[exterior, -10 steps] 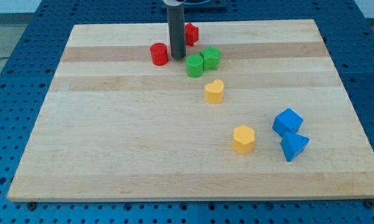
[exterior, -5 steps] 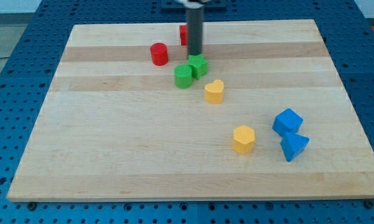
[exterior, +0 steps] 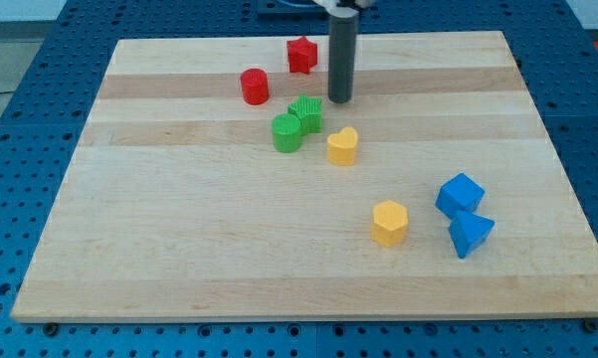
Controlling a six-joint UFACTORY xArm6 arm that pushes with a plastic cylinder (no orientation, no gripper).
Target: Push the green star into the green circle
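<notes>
The green star (exterior: 305, 112) lies on the wooden board (exterior: 179, 219), touching the green circle (exterior: 287, 132) at its lower left. My tip (exterior: 339, 100) stands just to the upper right of the green star, a small gap apart from it. The rod rises straight up out of the view's top.
A red cylinder (exterior: 254, 86) and a red star (exterior: 300, 55) lie near the top. A yellow heart (exterior: 342, 146) sits just right of the green pair. A yellow hexagon (exterior: 389, 222), a blue cube (exterior: 460, 195) and a blue triangular block (exterior: 469, 234) lie at the lower right.
My tip moved from the left of the green blocks to their upper right. The green star and green circle slid down and to the left together. The red star is now uncovered.
</notes>
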